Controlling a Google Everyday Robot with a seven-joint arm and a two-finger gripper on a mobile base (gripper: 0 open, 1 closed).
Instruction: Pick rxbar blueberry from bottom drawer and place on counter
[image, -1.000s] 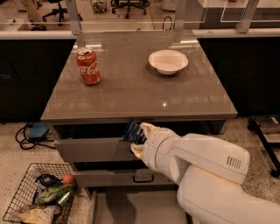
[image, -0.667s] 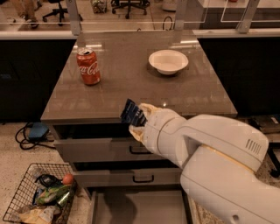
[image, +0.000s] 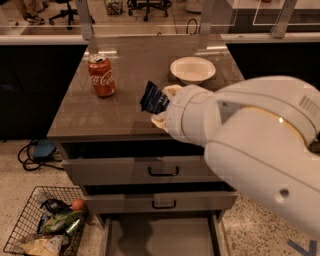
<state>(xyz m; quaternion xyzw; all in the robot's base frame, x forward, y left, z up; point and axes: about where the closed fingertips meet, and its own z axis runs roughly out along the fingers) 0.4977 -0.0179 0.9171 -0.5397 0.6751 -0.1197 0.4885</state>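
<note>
My gripper (image: 161, 106) is shut on the rxbar blueberry (image: 154, 98), a small dark blue wrapper with pale lettering. It holds the bar tilted above the middle of the counter (image: 100, 117), between the red cola can (image: 102, 76) and the white bowl (image: 192, 69). My big white arm (image: 250, 135) fills the right side and hides the counter's right part. The bottom drawer (image: 160, 235) stands pulled open at the bottom, its pale grey floor bare.
Two grey drawers with black bar handles (image: 163, 172) are slightly open under the counter. A wire basket (image: 45, 225) with trash sits on the floor at the lower left. A pale ledge with metal posts (image: 85, 20) runs behind the counter.
My gripper has risen with the bar from in front of the upper drawers to above the counter top, and moved further over the counter.
</note>
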